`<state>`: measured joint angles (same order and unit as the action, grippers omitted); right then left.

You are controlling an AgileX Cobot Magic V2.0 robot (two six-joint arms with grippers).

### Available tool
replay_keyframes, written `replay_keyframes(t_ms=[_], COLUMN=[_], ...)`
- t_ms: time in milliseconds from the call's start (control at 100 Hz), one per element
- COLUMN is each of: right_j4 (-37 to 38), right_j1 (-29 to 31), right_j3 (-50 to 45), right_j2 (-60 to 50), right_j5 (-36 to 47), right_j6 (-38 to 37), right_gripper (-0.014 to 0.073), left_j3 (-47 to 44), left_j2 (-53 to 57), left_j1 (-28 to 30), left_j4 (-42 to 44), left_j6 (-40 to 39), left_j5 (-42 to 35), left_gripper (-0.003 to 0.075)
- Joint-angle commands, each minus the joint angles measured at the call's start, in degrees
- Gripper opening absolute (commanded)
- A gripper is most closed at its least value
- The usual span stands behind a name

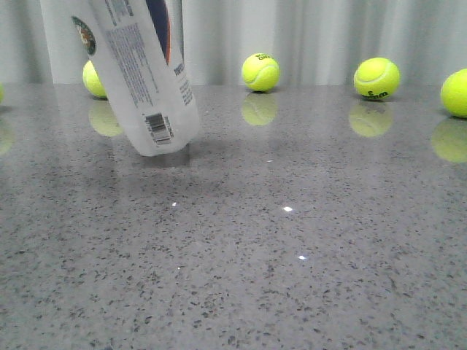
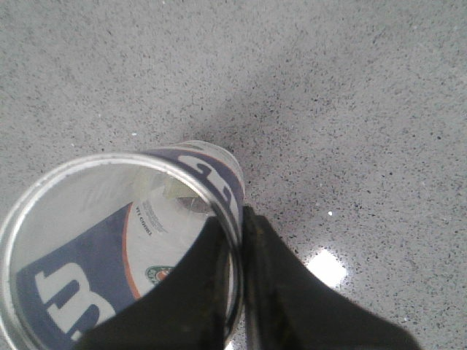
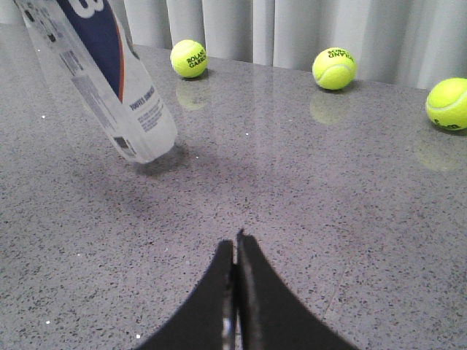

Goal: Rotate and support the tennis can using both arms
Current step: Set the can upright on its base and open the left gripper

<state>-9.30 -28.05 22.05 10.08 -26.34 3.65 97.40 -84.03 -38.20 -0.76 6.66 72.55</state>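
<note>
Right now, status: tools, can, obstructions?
Left tool shut on can rim. Right tool shut, empty, off the can. Can tilted, lower end near table. Nothing in the way.

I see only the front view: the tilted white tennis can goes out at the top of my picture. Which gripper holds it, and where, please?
Observer: The left gripper pinches the metal rim of the long white plastic tennis can with a navy band: one finger inside the open mouth, one outside.
Operator: And the right gripper?
Observer: The right gripper is shut on nothing, apart from the can, over the grey speckled table.
Operator: Any balls inside?
Observer: None show through the mouth.
</note>
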Motion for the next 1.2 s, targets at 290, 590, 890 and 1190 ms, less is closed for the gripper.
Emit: replay_keyframes(t_ms=[290, 590, 890, 1190], right_j4=[-0.3, -0.3, -0.3, -0.3], right_j1=[0.4, 0.4, 0.4, 0.4], right_j3=[1.4, 1.4, 1.4, 1.4], right_j2=[0.6, 0.6, 0.6, 0.6], right_j5=[4.1, 4.1, 4.1, 4.1], right_j6=[0.3, 0.3, 0.3, 0.3], right_gripper=[-0.0069, -0.0069, -0.0069, -0.0069], left_j3=[1.9, 1.9, 1.9, 1.9], left_j2=[0.6, 0.6, 0.6, 0.6], left_j1=[0.0, 0.1, 0.2, 0.4], left_j4=[-1.7, -2.9, -7.8, -7.6], left_j6=[-0.2, -0.2, -0.2, -0.2], left_j5=[0.5, -4.8, -12.5, -16.3], left_gripper=[0.0018, 0.0334, 0.0370, 0.0370])
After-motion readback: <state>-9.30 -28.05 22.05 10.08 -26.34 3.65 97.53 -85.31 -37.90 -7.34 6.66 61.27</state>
